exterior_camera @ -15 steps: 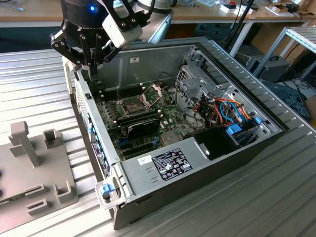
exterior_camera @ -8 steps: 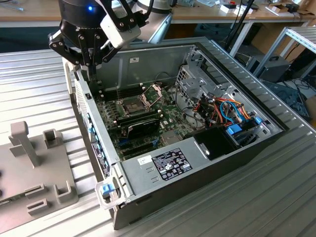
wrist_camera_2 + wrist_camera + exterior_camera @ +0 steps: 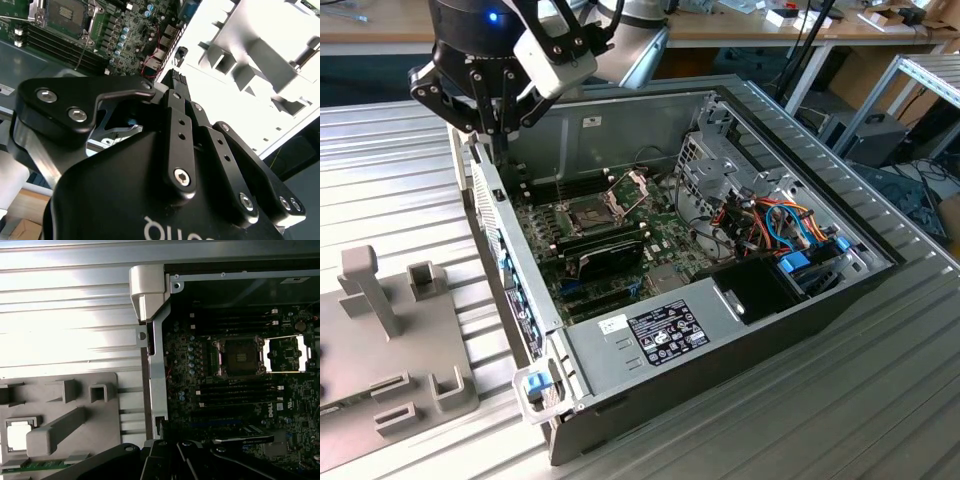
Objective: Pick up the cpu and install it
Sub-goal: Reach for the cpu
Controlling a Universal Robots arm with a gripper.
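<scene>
Cpu not yet installed
Socket [image 3: 592,212] open and empty; gripper [image 3: 492,128] above the case [image 3: 740,350] edge, shut and holding nothing; cpu [image 3: 17,435] seemingly lies in the tray [image 3: 95,450].

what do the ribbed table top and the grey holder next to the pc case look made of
Table top: bare metal, likely aluminium; long parallel ribs with a bright, streaky sheen. Grey holder: probably plastic; even matte grey with no glints on its chunky posts and pockets, though painted metal cannot be ruled out.
</scene>
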